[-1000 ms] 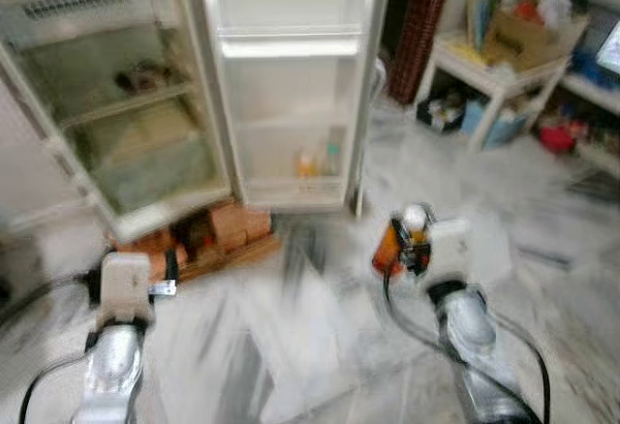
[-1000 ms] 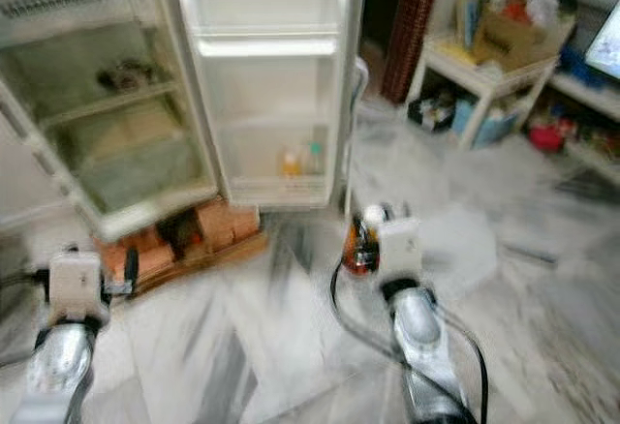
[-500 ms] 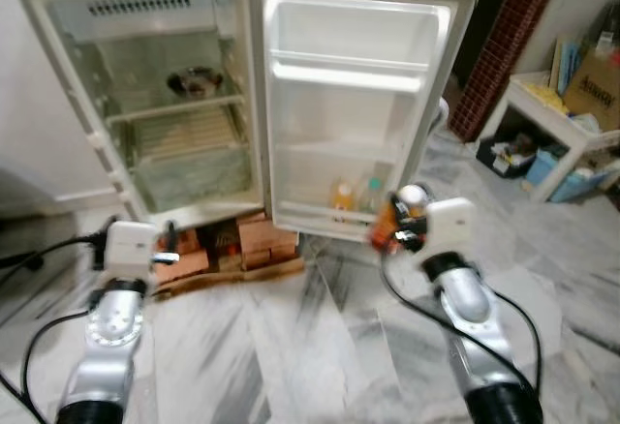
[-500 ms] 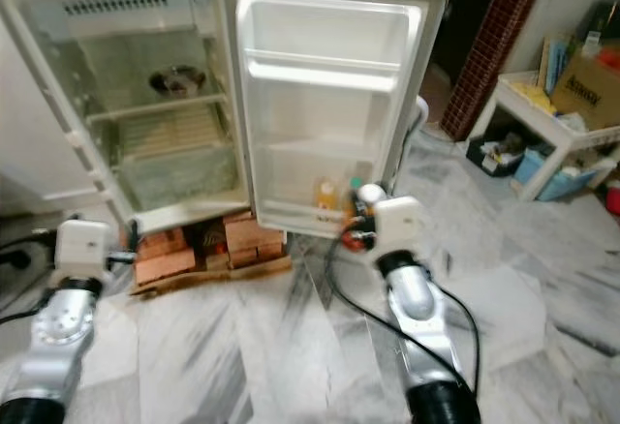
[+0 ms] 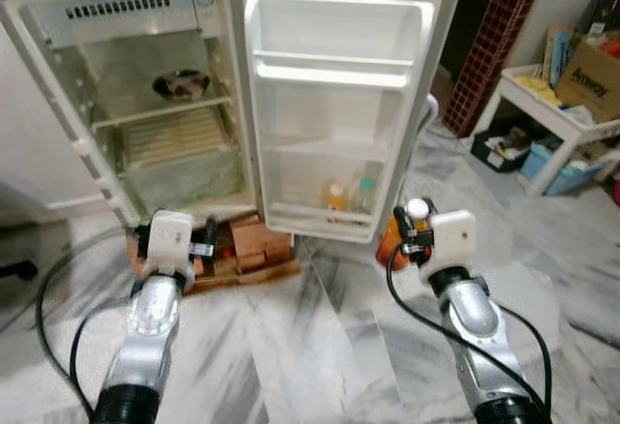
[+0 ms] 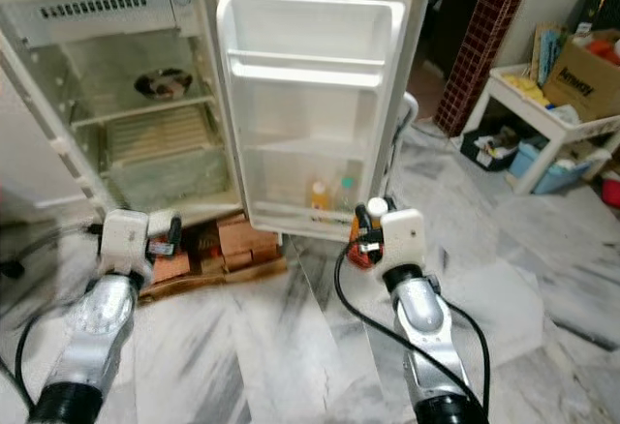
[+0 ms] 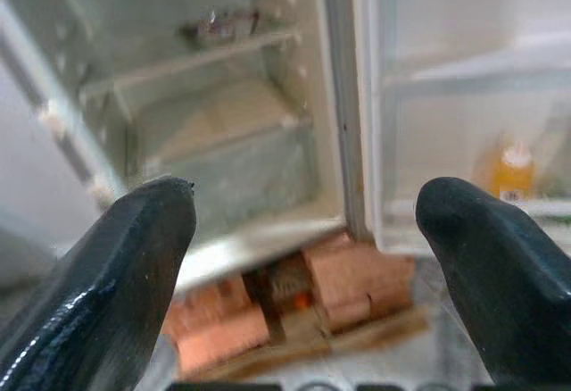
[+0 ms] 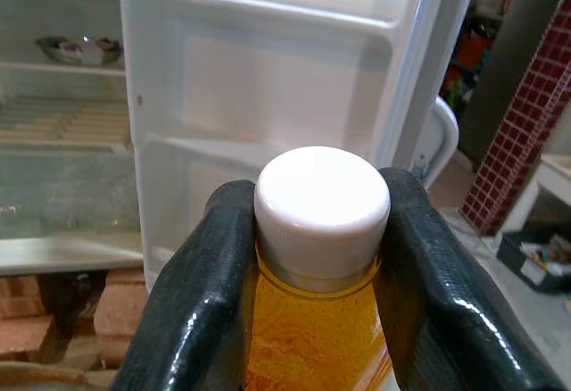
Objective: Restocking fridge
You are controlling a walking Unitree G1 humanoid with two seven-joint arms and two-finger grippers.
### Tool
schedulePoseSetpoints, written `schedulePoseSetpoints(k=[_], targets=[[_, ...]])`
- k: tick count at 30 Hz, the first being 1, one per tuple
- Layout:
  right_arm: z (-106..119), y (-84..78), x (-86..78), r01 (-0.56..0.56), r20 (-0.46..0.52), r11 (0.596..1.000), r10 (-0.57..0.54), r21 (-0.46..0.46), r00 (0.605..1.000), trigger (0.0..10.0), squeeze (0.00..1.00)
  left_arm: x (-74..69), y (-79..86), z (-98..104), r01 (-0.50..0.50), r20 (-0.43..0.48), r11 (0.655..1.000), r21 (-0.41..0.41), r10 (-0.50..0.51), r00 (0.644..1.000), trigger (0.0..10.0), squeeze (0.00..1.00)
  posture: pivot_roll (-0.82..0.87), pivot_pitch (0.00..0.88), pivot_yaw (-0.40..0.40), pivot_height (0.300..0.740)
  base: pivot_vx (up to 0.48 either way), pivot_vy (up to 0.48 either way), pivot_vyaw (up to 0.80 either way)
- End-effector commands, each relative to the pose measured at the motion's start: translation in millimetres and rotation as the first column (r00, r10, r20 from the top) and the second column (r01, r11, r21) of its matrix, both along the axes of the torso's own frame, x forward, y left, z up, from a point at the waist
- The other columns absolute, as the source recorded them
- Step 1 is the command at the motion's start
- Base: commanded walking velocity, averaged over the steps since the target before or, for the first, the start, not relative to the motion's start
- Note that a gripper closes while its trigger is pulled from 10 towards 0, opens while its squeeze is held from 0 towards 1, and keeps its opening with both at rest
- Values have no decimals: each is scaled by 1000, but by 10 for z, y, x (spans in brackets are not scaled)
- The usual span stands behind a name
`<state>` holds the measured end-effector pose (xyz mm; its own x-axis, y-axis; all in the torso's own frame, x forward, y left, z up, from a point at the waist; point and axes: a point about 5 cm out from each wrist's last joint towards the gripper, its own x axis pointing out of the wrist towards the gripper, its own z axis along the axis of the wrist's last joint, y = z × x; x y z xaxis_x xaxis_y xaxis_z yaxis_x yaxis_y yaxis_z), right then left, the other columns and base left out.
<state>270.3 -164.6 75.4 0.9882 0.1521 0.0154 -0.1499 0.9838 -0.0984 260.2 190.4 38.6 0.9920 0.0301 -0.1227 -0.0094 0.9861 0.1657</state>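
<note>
The right gripper (image 8: 317,230) is clamped around the neck of an orange bottle (image 8: 312,337), just below its white cap (image 8: 321,199), before the open fridge door (image 5: 339,105); the left gripper (image 7: 308,239) gapes wide, empty.

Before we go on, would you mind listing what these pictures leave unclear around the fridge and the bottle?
- Orange bottle: the right gripper hides its sides in the right wrist view, and its base is cut off.
- Two small bottles on the door shelf: too small in the eye views to read labels.
- Metal bowl on the fridge shelf: contents too small to tell.
- Left gripper: blurred view, fingertips only.
</note>
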Motion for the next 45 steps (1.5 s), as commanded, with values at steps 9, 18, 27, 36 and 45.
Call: schedulePoseSetpoints(k=[9, 18, 27, 36, 45], targets=[[136, 51, 30, 6, 70, 1000, -6, 1, 998, 10000, 0, -149, -221, 120, -8, 86, 1000, -9, 8, 996, 10000, 0, 41, 0, -34, 740, 0, 0, 0], [70, -123, -96, 85, 47, 996, -85, -1, 995, 10000, 0, -338, -38, 214, -98, 120, 994, 41, 92, 988, 10000, 0, 54, 0, -33, 740, 0, 0, 0], [96, -186, -103, 98, 54, 995, -97, -3, 994, 10000, 0, -366, 6, 250, -59, 91, 998, 36, 55, 994, 10000, 0, 50, 0, -31, 740, 0, 0, 0], [81, -189, -110, 94, 42, 995, -95, 11, 995, 10000, 0, -335, 64, 291, -28, 80, 999, 20, 26, 996, 10000, 0, 53, 0, -36, 740, 0, 0, 0], [110, -117, -77, 43, 53, 999, -44, 22, 998, 10000, 0, -296, 81, 315, -23, 85, 1000, -3, 23, 996, 10000, 0, 51, 0, -38, 740, 0, 0, 186]])
